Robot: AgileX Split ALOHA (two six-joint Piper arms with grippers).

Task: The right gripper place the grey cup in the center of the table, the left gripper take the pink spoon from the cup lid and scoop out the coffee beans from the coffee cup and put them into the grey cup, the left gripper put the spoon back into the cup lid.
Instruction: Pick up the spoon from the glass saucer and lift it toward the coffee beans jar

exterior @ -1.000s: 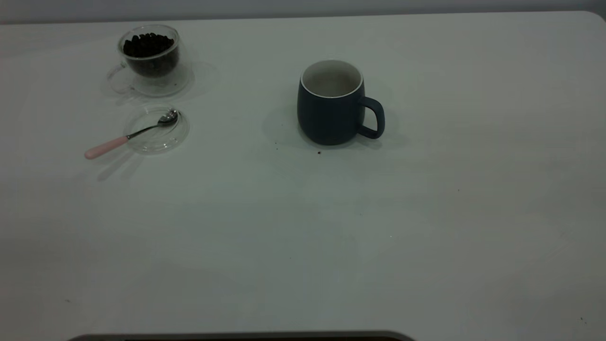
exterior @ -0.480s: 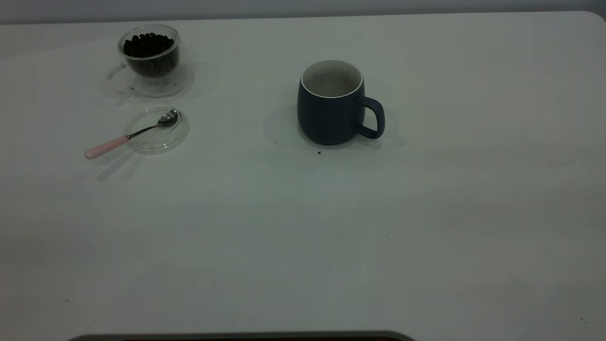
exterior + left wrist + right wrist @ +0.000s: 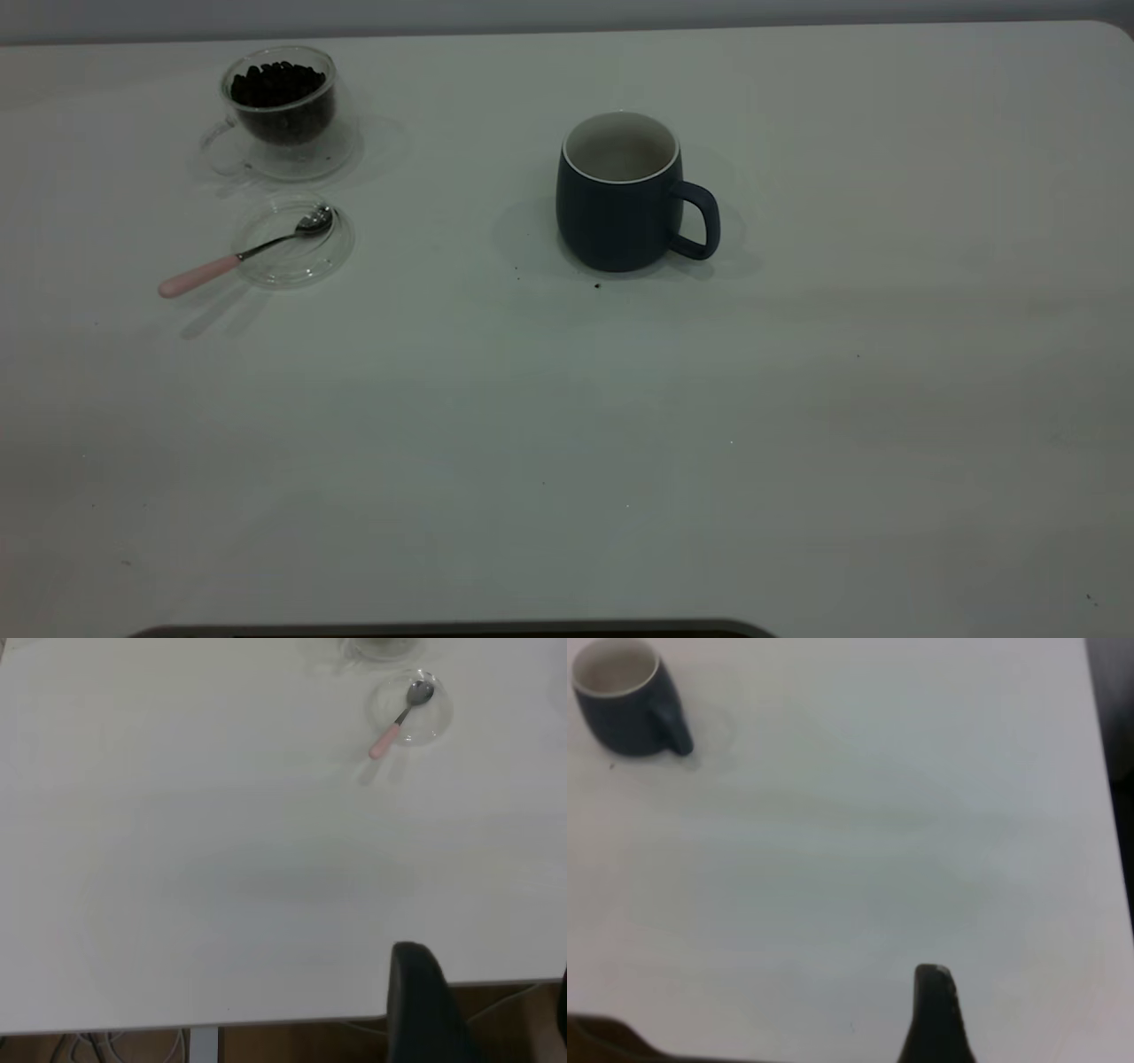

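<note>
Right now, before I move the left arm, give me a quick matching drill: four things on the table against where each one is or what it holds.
Things:
1. pink spoon
2. coffee cup
3. grey cup
4. cup lid

States:
A. no beans visible inside, handle facing the right arm's side
B. full of coffee beans
C. flat on the table, in front of the glass cup
D. bowl on the lid, handle sticking out past its rim

Pairs: 1-D, 2-B, 3-A, 4-C

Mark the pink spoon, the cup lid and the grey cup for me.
pink spoon (image 3: pixel 198 276), exterior view, on its pink handle.
cup lid (image 3: pixel 338 251), exterior view, on the glass rim right of the spoon bowl.
grey cup (image 3: pixel 611 221), exterior view, on its dark outer wall.
</note>
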